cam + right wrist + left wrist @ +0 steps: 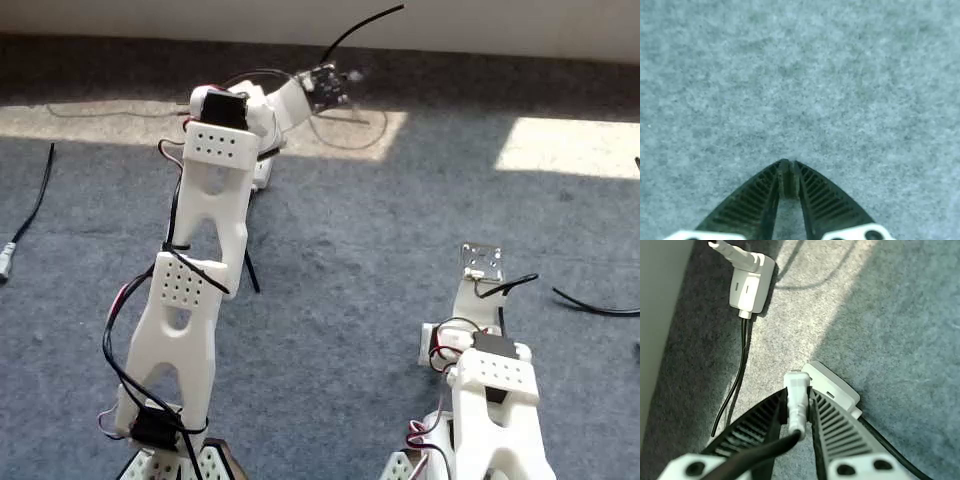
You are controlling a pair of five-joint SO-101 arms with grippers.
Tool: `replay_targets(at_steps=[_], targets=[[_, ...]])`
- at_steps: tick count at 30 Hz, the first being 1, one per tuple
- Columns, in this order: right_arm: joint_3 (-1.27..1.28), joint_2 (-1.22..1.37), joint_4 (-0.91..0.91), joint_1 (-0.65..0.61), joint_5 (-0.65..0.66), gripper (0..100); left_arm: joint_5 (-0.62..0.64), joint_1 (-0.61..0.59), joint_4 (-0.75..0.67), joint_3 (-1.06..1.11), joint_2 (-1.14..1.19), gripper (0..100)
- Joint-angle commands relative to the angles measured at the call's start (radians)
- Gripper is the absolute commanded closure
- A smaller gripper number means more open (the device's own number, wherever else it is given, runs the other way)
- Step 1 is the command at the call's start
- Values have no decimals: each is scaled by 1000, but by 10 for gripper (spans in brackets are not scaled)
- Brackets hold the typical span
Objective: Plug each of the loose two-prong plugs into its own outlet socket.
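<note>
Left wrist view: left jaws pinch white plug [796, 400]; right jaws pressed together.

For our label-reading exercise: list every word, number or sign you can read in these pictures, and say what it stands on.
No text can be read anywhere. The far outlet block, the plug held in the left gripper and the near outlet block show plain white plastic, no print.

Plug [797, 400] — smooth glossy plastic; fingers [755, 427] ribbed matt plastic; carpet [900, 315] — rough felt.
</note>
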Motion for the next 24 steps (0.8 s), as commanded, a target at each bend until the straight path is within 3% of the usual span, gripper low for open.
replay_targets(at_steps=[1,8,24], targets=[[-4,-19,-30,-22,-8,980,-184,-1,69,-108,21,995],[30,-27,-36,-61,-8,980,-284,-25,51,-107,24,995],[30,-27,-36,-61,-8,980,-330,-62,-43,-48,111,995]])
